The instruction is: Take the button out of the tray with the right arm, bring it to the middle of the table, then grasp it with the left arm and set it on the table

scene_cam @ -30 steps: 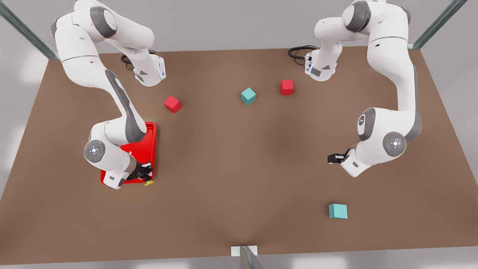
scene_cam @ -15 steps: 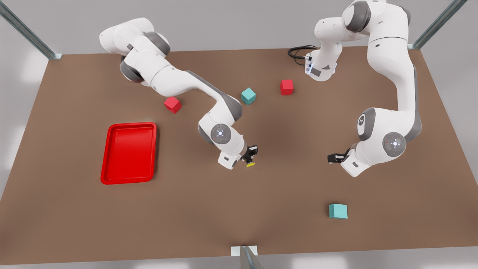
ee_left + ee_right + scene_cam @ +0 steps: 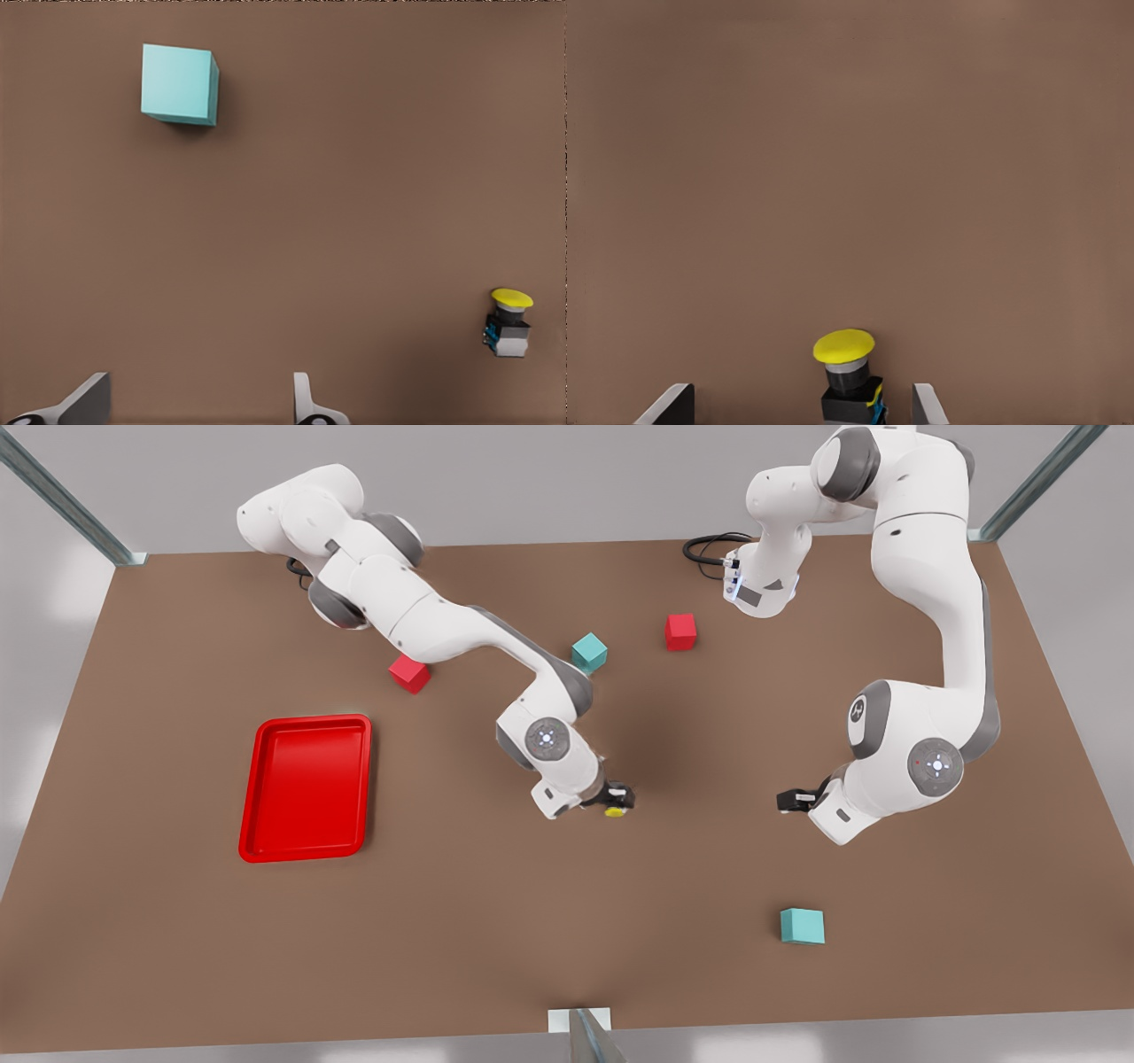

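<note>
One button, now farther from tray

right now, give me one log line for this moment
right tool at table middle, button with it | button out of tray | left tool open, waiting aside

You're looking at even, soft, overhead light with no glare on the table. Just beyond the right gripper, a broad dim patch darkens the tabletop, fading outward with no hard edge. In the left wrist view the teal cube, far ahead of the left gripper, throws a thin soft shadow along one side. The tray shows a mild glossy sheen along its rim. Window-like highlights smear pale on the floor around the table.
</note>
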Controlling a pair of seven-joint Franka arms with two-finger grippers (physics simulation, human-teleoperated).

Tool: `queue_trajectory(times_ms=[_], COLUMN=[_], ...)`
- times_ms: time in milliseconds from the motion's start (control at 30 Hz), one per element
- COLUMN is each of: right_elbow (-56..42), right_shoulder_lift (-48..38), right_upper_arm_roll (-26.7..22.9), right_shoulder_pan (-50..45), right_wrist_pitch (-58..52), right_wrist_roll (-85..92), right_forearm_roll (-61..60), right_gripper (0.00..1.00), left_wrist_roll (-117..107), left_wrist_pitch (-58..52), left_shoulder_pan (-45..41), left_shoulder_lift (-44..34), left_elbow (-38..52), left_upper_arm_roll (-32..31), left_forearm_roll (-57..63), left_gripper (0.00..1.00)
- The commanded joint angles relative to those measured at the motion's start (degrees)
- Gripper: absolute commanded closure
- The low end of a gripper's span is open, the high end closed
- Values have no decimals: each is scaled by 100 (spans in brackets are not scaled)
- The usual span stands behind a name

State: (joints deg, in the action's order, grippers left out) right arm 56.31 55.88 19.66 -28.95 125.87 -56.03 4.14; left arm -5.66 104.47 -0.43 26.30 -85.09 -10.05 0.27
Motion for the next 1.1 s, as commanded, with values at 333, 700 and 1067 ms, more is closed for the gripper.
queue_trajectory(times_ms=[333, 700, 1067], right_elbow=[2895, 2042, 1972], right_shoulder_lift=[-4041, -4085, -4173], right_upper_arm_roll=[1329, -1738, -1597], right_shoulder_pan=[5892, 3291, 3176], right_wrist_pitch=[-3753, -3745, -3938], right_wrist_roll=[5048, 5778, 5770], right_forearm_roll=[755, -449, -502], right_gripper=[0, 0, 0], left_wrist_roll=[-3468, -4585, -3943], left_wrist_pitch=[399, 1366, 2130], left_shoulder_pan=[-2409, -2699, -2989], left_shoulder_lift=[306, 1035, 1923], left_elbow=[10, 177, 230], left_upper_arm_roll=[-6, -23, -14], left_forearm_roll=[324, 614, 825], left_gripper=[0, 0, 0])
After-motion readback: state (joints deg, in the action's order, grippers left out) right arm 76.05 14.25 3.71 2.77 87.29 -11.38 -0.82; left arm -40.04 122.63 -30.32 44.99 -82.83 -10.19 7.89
